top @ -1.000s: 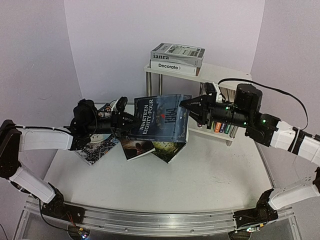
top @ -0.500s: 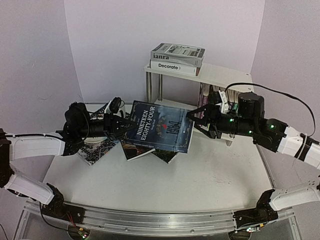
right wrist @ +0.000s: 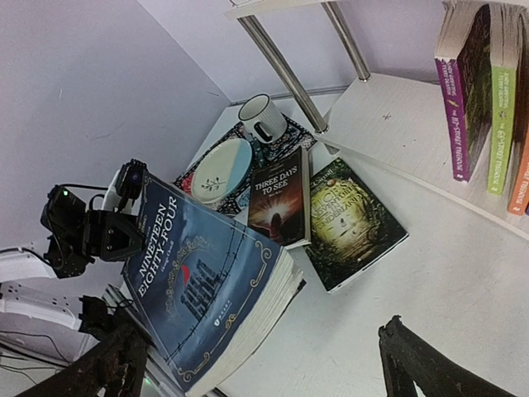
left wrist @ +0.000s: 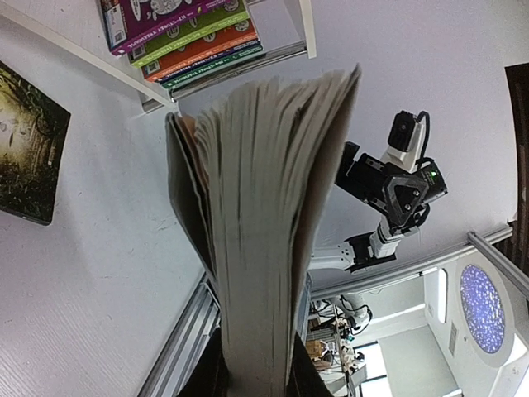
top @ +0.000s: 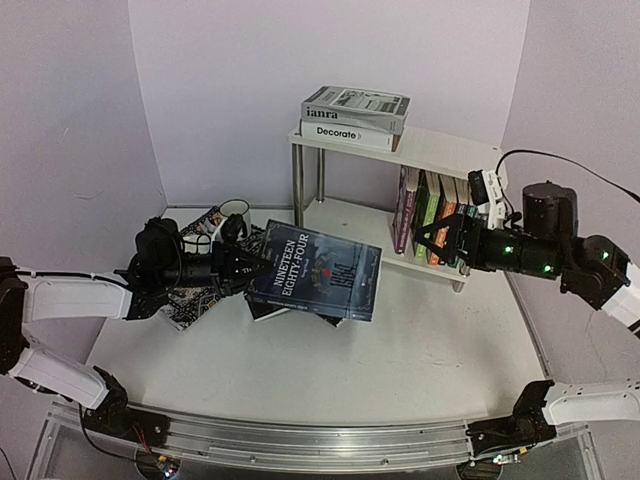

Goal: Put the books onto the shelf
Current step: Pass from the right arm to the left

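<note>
Left tool (top: 238,268) is clamped narrow on the near-left edge of the Nineteen Eighty-Four book (top: 320,282), which hangs tilted above the table (top: 400,360), well apart from the shelf (top: 450,150). Right tool (top: 428,240) stands wide with nothing between its jaws, just in front of the upright books (top: 418,200) on the lower tier. Assessment: a thick paperback, moderately heavy and flexible. Gripped at one end, the free end is likely to droop and the pages to fan, so the firmer hold is close to the spine. The left wrist view alone shows the page block splaying and one cover parting from it. The right wrist view alone shows two loose books (right wrist: 279,198) flat on the table beside a mug (right wrist: 263,118), not yet shelved.
</note>
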Controlling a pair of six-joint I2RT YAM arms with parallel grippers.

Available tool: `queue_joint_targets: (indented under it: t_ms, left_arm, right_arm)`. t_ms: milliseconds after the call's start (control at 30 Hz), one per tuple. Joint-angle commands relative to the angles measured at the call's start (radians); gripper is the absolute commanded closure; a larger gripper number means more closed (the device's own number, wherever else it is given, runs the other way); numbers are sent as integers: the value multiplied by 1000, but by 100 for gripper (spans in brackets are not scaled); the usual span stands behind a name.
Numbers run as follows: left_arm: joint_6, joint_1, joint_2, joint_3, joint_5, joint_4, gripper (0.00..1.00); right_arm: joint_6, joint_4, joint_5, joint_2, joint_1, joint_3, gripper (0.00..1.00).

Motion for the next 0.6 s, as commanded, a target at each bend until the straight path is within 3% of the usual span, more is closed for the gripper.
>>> queue_joint_targets:
  t_ms: [0,133,267,567]
  left_arm:
    - [-21,4,16,7,-19,100,100]
    - [-22,8,41,3,-20,92,100]
    - [-22,16,50,-6,-22,80,100]
    - [-28,39,73,-21,-36,50,100]
  right_arm:
    - [-171,-167,1,88,4,86,2]
    - [-252,-160,31,139,95,108,2]
    - [-373,-152,202,180,286,162,2]
    - [-664,-273,660,450,631,312,5]
